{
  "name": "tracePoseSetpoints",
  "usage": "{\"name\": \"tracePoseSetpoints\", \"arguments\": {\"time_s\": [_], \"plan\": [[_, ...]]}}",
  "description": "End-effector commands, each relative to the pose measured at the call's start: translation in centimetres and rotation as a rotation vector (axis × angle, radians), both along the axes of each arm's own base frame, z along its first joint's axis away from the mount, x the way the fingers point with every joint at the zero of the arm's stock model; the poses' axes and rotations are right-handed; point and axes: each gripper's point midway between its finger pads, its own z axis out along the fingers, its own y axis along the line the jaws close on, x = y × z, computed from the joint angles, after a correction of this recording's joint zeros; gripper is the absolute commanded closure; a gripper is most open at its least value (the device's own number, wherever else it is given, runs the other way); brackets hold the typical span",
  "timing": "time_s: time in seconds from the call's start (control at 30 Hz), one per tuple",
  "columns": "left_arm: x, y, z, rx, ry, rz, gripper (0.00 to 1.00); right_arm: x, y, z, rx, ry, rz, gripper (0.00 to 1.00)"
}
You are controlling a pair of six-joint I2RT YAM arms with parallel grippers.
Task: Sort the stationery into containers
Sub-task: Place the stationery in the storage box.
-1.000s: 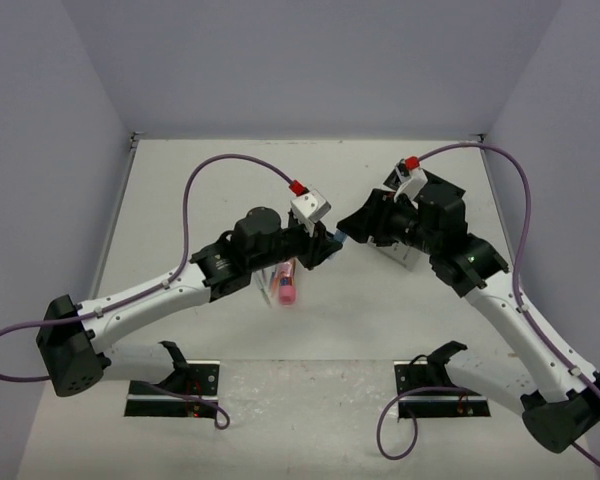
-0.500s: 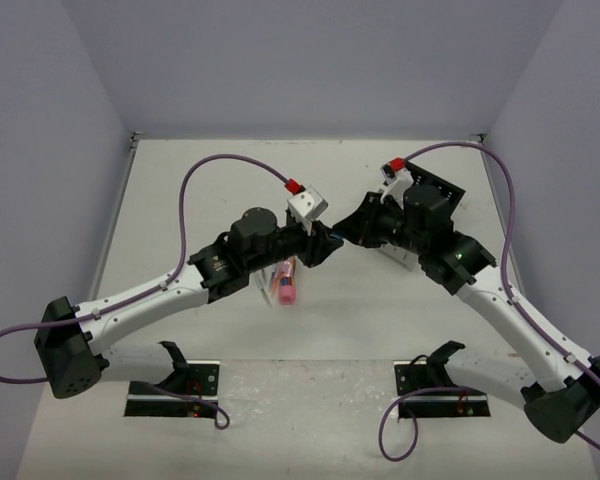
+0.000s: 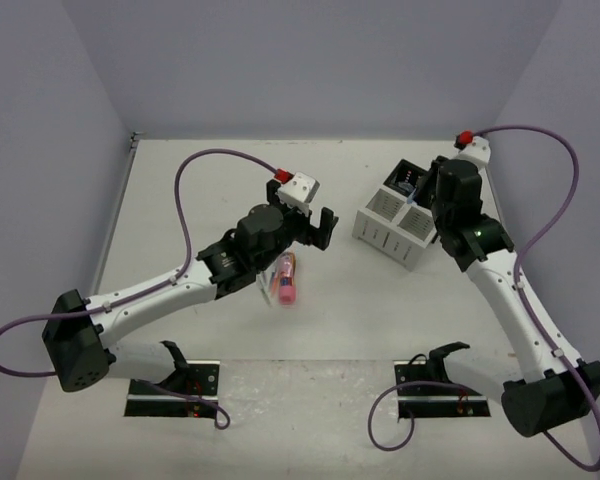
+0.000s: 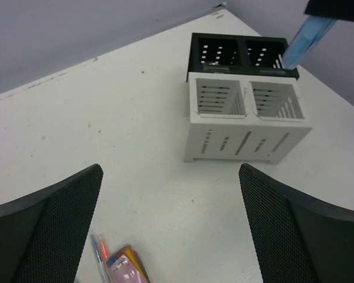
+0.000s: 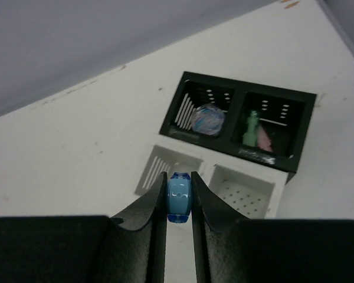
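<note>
One blue capsule piece [image 5: 179, 198] is clamped between the nearly closed fingers of the right gripper [image 5: 179, 183], above the containers [image 3: 388, 230]. Its long axis tilts steeply, with the lower end toward the black half. The upper end is hidden in the grip. The left gripper [image 4: 170, 177] hangs fully spread and empty. Below it, the pink-orange glue stick [image 4: 127, 268] is cut off at the frame edge.

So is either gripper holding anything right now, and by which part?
The right gripper pinches a blue capsule-shaped piece by its upper end, the rest hanging down above the organizer. The left gripper is open and holds nothing.
</note>
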Motion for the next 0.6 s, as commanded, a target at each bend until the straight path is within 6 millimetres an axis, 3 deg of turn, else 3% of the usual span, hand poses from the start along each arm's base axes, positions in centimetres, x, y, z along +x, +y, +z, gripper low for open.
{"name": "tracePoseSetpoints", "arguments": {"time_s": [0.0,0.13,0.23,0.43,0.57], "plan": [[4.8,0.9,3.1,-0.052,-0.141,0.166,0.0,3.6,-7.1,0.7,-0.116,-0.034,-0.274,1.0],[8.3,-0.5,1.6,-0.102,-0.107,0.081,0.0,6.5,-9.0,-1.0,-0.132,-0.016,-0.332,1.0],[9.3,-1.2,1.2,-0.151,-0.134,0.048,0.0,7.6,-10.1,-2.1,-0.153,-0.01,-0.37,1.0],[9.0,-2.5,-2.5,-0.162,-0.142,-0.025,0.0,9.4,-11.1,-5.3,-0.168,0.025,-0.401,1.0],[8.6,-3.0,-3.6,-0.175,-0.153,-0.061,0.0,10.3,-11.4,-6.6,-0.181,0.057,-0.418,0.99]]}}
